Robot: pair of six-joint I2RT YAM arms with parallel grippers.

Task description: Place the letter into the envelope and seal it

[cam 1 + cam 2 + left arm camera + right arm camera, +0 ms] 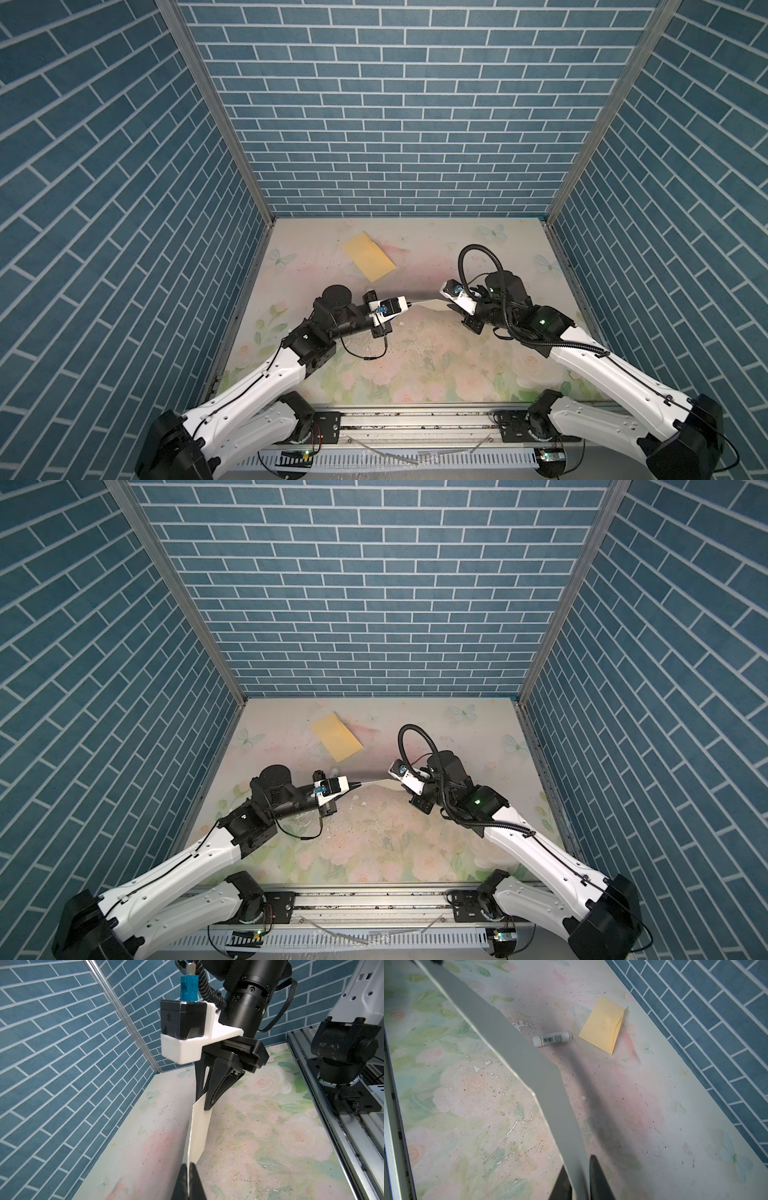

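- here we go, mid-air: the letter point(197, 1132) is strung between the two arms, up off the table point(415, 365) near its middle, touching nothing below.
- left gripper point(188, 1167): jaws pressed together on one end of the sheet, a firm pinch, plain to see in the left wrist view.
- right gripper point(579, 1167): the other end runs between its fingers, which stand narrow, just a sliver apart. whether they really bite the paper, i cannot tell.
- the envelope point(369, 256) lies flat on the far side of the table, left of centre, well apart from the letter, with nothing touching it.
- a white glue stick point(552, 1039) lies on its side just beside the envelope.
- the score, as i judge it: the letter is lifted and looks folded down to a long narrow strip, so the preparing seems done or close to it. everything else is left: bring the strip to the envelope, get the mouth open, slide it in, glue, press the flap shut.
- how the letter looks: pale, thin, a bit limp. in both top views it is a fine line near the left gripper, widening to a pale face near the right one. in the right wrist view it is greyish in shade, with a kink partway along. no border or print can be made out.
- the envelope: plain yellow, with a seam along one long side. i cannot tell if the flap is open.
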